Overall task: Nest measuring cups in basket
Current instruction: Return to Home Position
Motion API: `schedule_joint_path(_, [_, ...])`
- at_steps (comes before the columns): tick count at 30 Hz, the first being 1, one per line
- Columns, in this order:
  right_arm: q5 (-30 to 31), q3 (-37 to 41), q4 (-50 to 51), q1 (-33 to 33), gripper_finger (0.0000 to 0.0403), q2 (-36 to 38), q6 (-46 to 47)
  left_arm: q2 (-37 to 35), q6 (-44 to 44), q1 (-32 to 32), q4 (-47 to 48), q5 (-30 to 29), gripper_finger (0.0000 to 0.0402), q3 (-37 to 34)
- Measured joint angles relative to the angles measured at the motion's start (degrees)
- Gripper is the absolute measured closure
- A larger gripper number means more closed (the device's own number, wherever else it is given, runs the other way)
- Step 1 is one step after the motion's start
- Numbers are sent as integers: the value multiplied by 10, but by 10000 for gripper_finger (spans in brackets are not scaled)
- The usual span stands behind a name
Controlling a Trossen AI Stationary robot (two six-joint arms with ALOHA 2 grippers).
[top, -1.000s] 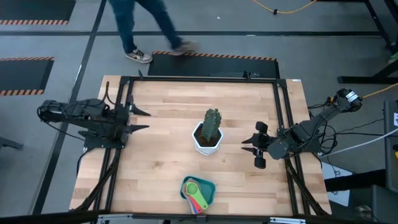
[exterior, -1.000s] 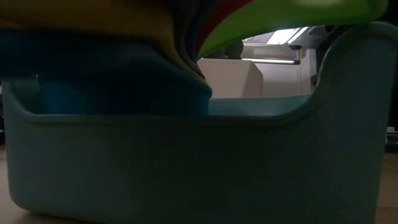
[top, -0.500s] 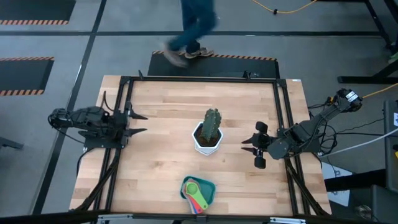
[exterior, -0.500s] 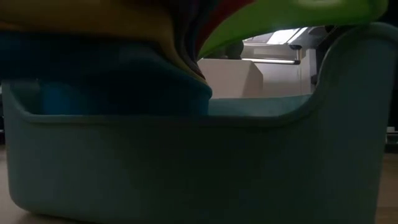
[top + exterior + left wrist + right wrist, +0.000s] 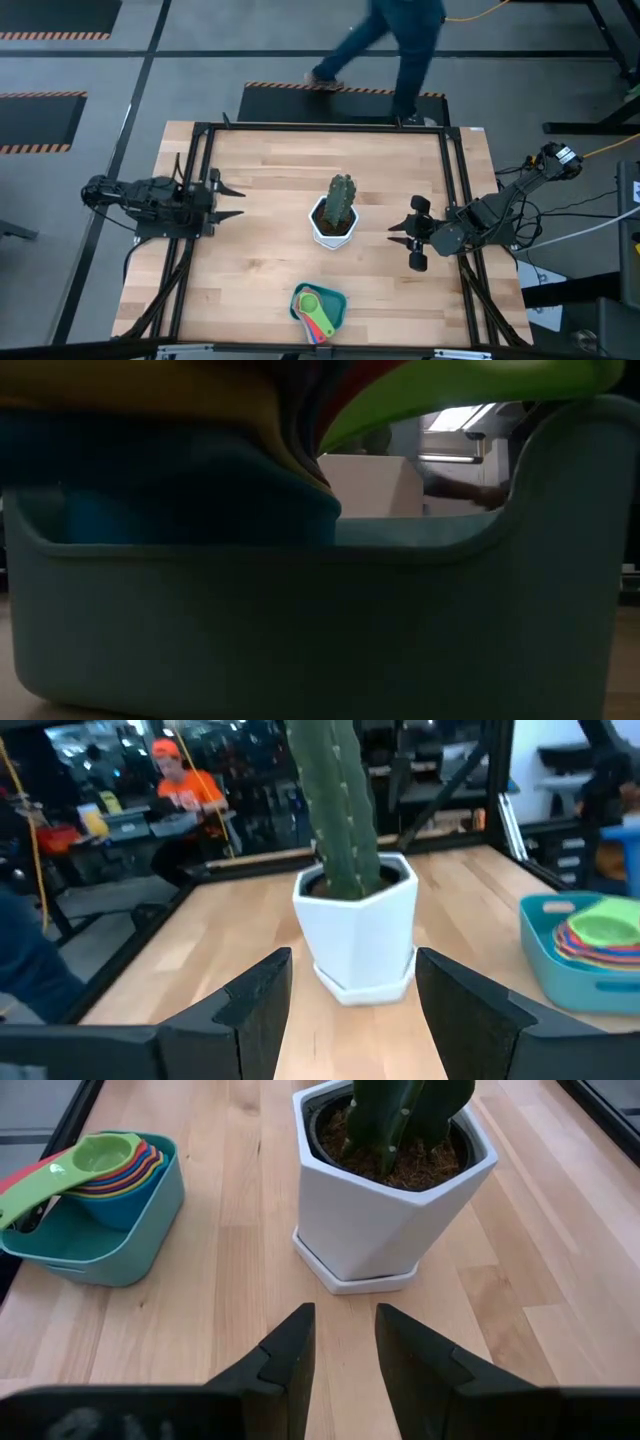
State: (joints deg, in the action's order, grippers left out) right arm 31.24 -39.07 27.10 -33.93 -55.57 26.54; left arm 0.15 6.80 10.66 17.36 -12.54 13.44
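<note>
Nearest of all, at the table's [image 5: 260,270] front edge and about at its middle, sits the basket [image 5: 339,303], a shallow teal tray with rounded corners and a dip in its rim; the low view is filled by its wall [image 5: 300,630]. Inside it lie the measuring cups [image 5: 309,299], nested into one stack with the bright green cup uppermost and open side up. Beneath the green one the rims of red, yellow and blue cups show as thin coloured rings, seen well from the right wrist [image 5: 105,1160] and more faintly from the left wrist [image 5: 605,935]. Their flat handles fan out together and lie across the basket's rim [image 5: 110,1250], slanting toward the table's front; from table height the stack [image 5: 150,460] rises above the teal wall. Nothing grips the cups or the basket. Farther back, about mid-table, stands a white six-sided pot [image 5: 331,230] on a matching saucer, with a green ribbed cactus [image 5: 343,193] upright in dark soil. Level with the pot, the right gripper [image 5: 393,231] hangs near the table's right rail, pointing at the pot, its fingers [image 5: 290,1355] a narrow gap apart and holding nothing. The left gripper [image 5: 238,200] is at the left rail, well apart from the pot, its fingers [image 5: 255,1000] spread wide and empty, also facing the cactus. Beyond the far edge of the table, a person's legs [image 5: 400,40] in blue trousers cross the grey floor.
</note>
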Motion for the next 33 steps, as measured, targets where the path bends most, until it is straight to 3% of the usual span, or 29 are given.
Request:
schedule_joint_path(7, [0,0,0,0,290,0,0,0,0,0,-110,-12,195,-96])
schedule_joint_path(12, [1,0,0,0,290,0,0,9,12,-4,-200,-34,195,-128])
schedule_joint_path(33, [0,0,-3,0,290,0,0,14,-33,-17,-205,-43,195,-130])
